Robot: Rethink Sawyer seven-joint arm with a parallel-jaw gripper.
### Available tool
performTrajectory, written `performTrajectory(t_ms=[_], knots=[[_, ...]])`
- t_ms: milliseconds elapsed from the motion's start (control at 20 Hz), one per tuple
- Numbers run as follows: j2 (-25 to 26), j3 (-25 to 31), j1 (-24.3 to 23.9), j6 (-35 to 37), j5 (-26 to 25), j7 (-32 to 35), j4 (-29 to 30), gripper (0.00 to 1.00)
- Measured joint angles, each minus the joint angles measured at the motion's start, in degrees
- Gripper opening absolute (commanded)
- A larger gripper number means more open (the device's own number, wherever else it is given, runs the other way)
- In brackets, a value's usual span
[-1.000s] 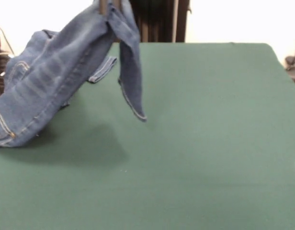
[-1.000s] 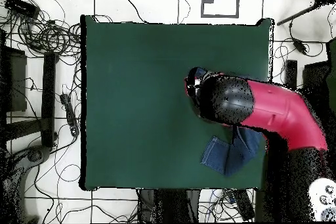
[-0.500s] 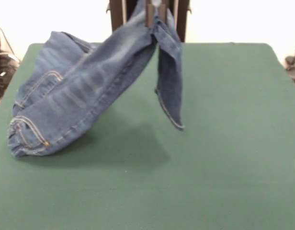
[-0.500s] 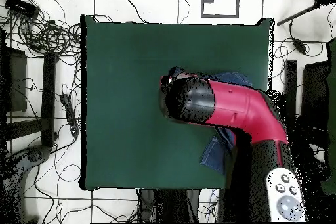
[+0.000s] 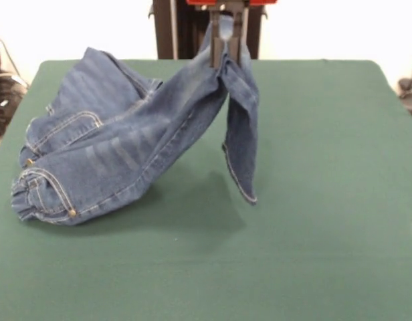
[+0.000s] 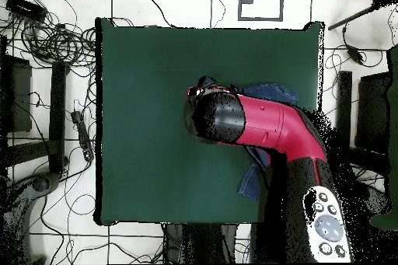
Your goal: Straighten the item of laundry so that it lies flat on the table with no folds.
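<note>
Jeans (image 5: pixel 126 154): one leg lifted, waistband bunched near table's (image 5: pixel 326 200) left edge. Gripper (image 5: pixel 227 40): clenched on raised leg fabric. Risk: releasing now likely drops leg folded over.

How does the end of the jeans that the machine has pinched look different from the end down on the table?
The pinched end of the jeans is lifted off the table in the gripper; the waist end rests bunched on it. The pinched end hangs narrow; the waist end is wide, with orange stitching. Both are faded blue denim.

Tangled cables (image 6: pixel 58 40) on floor, black stand (image 6: pixel 56 114)
</note>
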Motion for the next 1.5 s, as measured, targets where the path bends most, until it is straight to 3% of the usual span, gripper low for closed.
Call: performTrajectory(t_ms=[1000,1500], knots=[[7.4,0.04,-13.53,-6.33,-3.06,0.0,-1.08,0.0],[10.98,0.12,-15.26,-9.77,-5.66,0.0,-1.35,0.0]])
